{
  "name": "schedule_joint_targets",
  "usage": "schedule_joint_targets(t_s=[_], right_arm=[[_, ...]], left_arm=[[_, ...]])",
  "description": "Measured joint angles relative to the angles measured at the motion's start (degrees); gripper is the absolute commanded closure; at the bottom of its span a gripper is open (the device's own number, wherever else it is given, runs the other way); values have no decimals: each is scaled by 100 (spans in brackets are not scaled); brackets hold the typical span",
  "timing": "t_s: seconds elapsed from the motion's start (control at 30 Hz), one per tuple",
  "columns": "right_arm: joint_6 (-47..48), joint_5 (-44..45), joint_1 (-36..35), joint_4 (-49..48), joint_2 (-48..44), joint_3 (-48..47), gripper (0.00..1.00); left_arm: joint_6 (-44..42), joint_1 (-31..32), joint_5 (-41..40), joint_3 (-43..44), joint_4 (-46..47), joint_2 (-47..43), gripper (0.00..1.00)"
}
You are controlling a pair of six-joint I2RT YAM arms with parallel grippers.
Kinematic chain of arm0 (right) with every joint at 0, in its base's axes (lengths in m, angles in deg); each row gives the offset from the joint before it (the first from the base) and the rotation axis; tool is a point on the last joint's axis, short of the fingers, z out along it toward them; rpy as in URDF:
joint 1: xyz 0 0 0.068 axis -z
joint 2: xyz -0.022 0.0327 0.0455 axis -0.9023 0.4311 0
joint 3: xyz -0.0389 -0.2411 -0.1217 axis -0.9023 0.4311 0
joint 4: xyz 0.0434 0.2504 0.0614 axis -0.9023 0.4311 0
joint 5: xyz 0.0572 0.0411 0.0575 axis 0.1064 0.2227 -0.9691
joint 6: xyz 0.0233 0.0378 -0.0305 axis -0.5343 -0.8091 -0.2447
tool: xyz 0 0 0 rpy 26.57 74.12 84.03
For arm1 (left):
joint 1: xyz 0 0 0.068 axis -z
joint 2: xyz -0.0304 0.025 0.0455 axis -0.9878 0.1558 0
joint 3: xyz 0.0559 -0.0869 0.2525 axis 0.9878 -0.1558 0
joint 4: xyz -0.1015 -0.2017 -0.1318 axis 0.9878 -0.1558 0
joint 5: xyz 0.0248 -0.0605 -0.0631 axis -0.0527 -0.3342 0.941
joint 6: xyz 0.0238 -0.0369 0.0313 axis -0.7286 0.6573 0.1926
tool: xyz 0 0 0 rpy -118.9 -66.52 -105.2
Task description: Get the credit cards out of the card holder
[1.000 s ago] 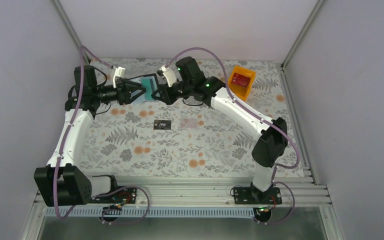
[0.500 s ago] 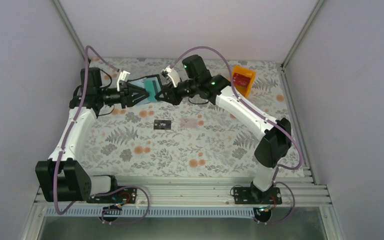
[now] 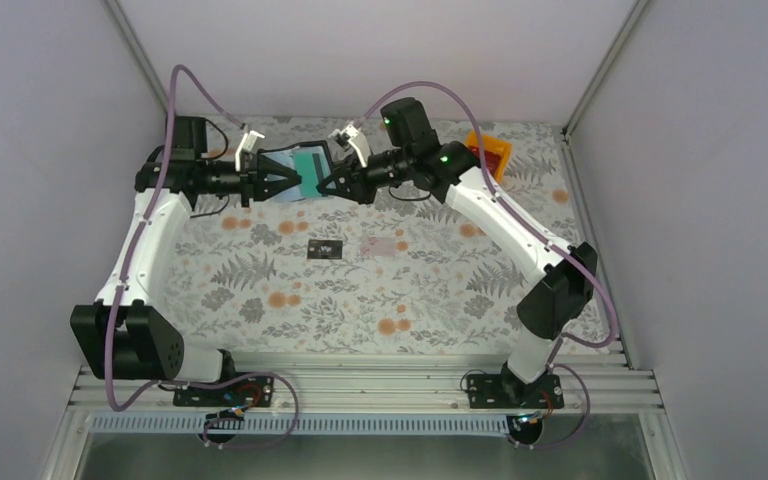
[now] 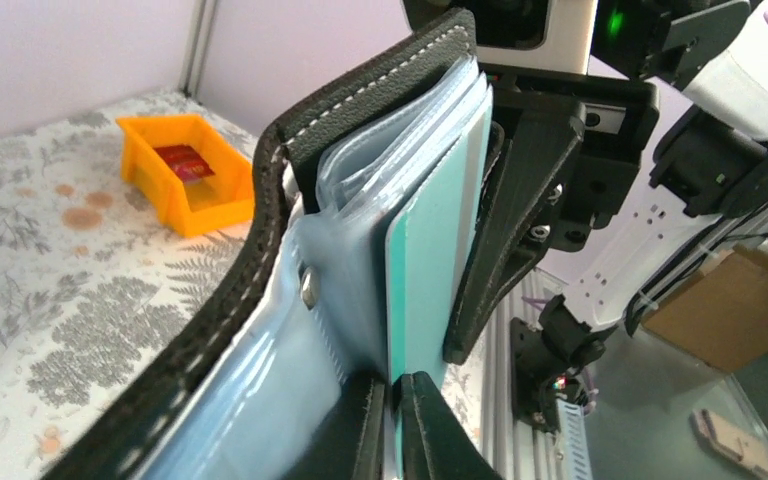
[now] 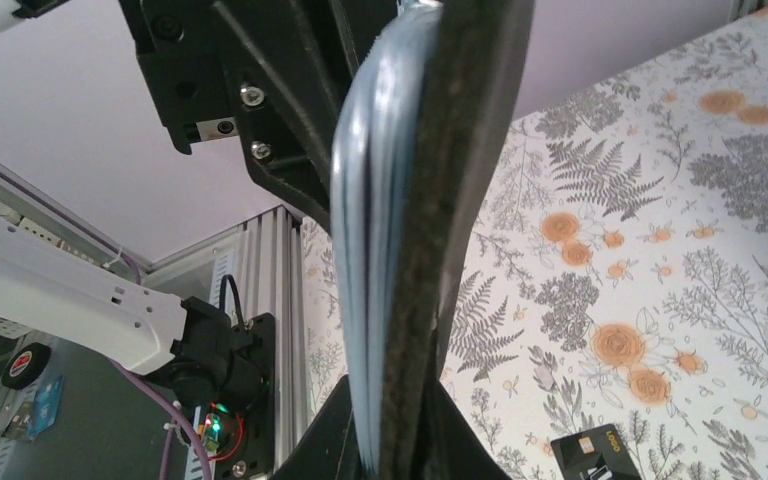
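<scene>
The right arm is now overlapping the bin, the right gripper still clamping the card holder up in the air left of the bin; the left gripper, apart a second ago, is now pinching the teal card in it

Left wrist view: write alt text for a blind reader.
The left gripper pinches the edge of a teal-green card in the clear sleeves of an open black card holder, which the right gripper holds up. An orange bin holding a red card sits on the floral table.
</scene>
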Motion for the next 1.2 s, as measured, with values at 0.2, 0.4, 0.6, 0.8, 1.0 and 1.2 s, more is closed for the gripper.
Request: schedule_joint_targets(t_s=[0.2, 0.4, 0.6, 0.8, 1.0, 1.2], right_arm=[[52, -52, 35, 28, 0, -83, 96], [79, -33, 39, 63, -4, -83, 94], [109, -9, 63, 103, -44, -50, 89], [214, -83, 83, 131, -44, -96, 91], [232, -203, 87, 101, -55, -116, 92], [227, -448, 94, 31, -70, -105, 92]], left_arm=[[170, 15, -74, 87, 76, 20, 98], [-70, 20, -94, 151, -122, 44, 98], [-306, 17, -96, 162, -254, 33, 98], [-323, 17, -133, 162, -219, -50, 98], [-326, -15, -138, 162, -219, -162, 98], [-439, -46, 50, 162, -275, -219, 88]])
